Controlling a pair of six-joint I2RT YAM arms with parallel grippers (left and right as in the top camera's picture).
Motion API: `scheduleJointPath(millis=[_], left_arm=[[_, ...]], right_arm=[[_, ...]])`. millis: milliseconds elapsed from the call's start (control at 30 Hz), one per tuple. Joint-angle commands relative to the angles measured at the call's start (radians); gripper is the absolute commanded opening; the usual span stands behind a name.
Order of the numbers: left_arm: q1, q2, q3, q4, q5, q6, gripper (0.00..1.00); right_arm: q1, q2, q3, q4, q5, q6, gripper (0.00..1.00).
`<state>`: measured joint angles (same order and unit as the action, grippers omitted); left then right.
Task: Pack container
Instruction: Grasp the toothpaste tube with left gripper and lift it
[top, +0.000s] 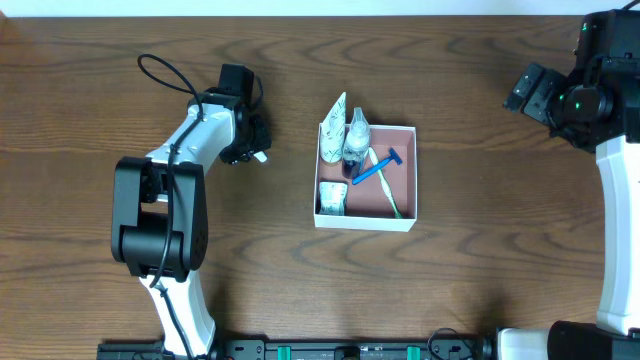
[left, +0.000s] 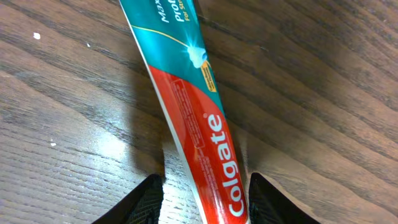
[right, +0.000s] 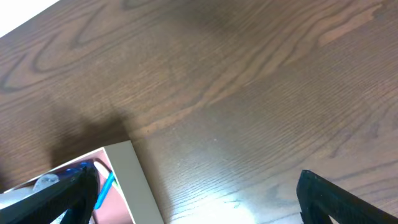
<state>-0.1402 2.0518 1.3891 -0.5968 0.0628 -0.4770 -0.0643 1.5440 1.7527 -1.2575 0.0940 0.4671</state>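
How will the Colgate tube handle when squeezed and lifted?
Probably squashy: the toothpaste tube looks flattened, so it may dent. Its glossy skin could slip in the left end effector. Lying flat, it seems unlikely to roll.

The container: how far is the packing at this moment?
Done: a blue razor, a toothbrush and a small bottle lie in the container. In hand: the left gripper straddles the toothpaste tube on the table, jaws open, no grasp yet. Left: grip the tube and put it in. The right gripper is open and holds nothing.
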Motion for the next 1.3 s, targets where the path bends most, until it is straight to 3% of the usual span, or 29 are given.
scheduleJointPath(millis=[0, 233, 333, 500, 733, 1000, 1267], left_arm=[[0.003, 0.016, 0.016, 0.0, -0.031, -0.019, 0.45], [0.003, 0.068, 0.016, 0.0, -0.03, -0.019, 0.45], [0.003, 0.083, 0.016, -0.002, -0.03, -0.019, 0.34], [0.004, 0.083, 0.016, -0.005, -0.03, -0.002, 0.26], [0.005, 0.058, 0.032, -0.054, -0.029, 0.047, 0.26], [0.005, -0.082, 0.165, -0.222, -0.018, 0.127, 0.25], [0.005, -0.304, 0.177, -0.24, -0.023, 0.144, 0.24]], right_arm=[[-0.003, 0.001, 0.005, 0.0, 0.007, 0.011, 0.99], [-0.003, 0.001, 0.005, 0.0, 0.007, 0.011, 0.99], [-0.003, 0.001, 0.005, 0.0, 0.007, 0.011, 0.99], [-0.003, 0.001, 0.005, 0.0, 0.007, 0.011, 0.99], [-0.003, 0.001, 0.005, 0.0, 0.007, 0.011, 0.99], [-0.003, 0.001, 0.005, 0.0, 0.007, 0.011, 0.99], [-0.003, 0.001, 0.005, 0.0, 0.007, 0.011, 0.99]])
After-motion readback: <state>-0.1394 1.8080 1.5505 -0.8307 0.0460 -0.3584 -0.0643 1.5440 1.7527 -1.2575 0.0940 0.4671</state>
